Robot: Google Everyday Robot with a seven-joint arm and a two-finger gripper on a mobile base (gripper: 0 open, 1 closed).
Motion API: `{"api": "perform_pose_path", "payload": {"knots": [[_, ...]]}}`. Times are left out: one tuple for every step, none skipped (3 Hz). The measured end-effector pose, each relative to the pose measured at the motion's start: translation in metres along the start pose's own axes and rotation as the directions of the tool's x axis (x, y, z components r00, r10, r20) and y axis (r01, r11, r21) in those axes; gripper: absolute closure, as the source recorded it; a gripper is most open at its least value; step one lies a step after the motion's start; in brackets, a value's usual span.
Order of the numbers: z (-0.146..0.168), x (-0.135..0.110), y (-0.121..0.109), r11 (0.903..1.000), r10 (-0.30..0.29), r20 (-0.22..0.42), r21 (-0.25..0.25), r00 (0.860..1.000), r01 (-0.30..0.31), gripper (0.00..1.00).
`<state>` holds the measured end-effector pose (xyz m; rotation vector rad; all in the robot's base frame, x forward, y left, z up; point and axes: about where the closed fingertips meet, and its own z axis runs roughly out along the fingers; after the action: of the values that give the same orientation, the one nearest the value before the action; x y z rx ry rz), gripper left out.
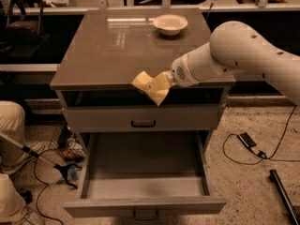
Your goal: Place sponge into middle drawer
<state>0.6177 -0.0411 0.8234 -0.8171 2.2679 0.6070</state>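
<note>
The pale yellow sponge point(150, 86) hangs in the air at the front edge of the cabinet top, above the drawers. My gripper point(162, 82) is at the end of the white arm coming from the right, and it is shut on the sponge, which covers most of the fingers. The middle drawer point(145, 205) is pulled out wide below, its flat grey floor bare. It lies below and in front of the sponge. Between them is a closed drawer front with a dark loop handle point(143, 123).
A round white bowl point(170, 23) stands at the back of the brown cabinet top point(108, 50). A person's legs point(9, 121) and a tool with cables are at the left. A black device on a cable point(247, 139) and a dark pole point(283, 196) lie on the floor at right.
</note>
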Motion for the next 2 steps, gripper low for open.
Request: {"api": "perform_pose_path", "payload": {"knots": [[-0.009,0.025,-0.008,0.997,0.071,-0.013,0.03,0.997,-0.071,1.0],[-0.035,0.067,-0.018,0.9777,0.184,-0.031,0.109,0.983,-0.179,1.0]]}}
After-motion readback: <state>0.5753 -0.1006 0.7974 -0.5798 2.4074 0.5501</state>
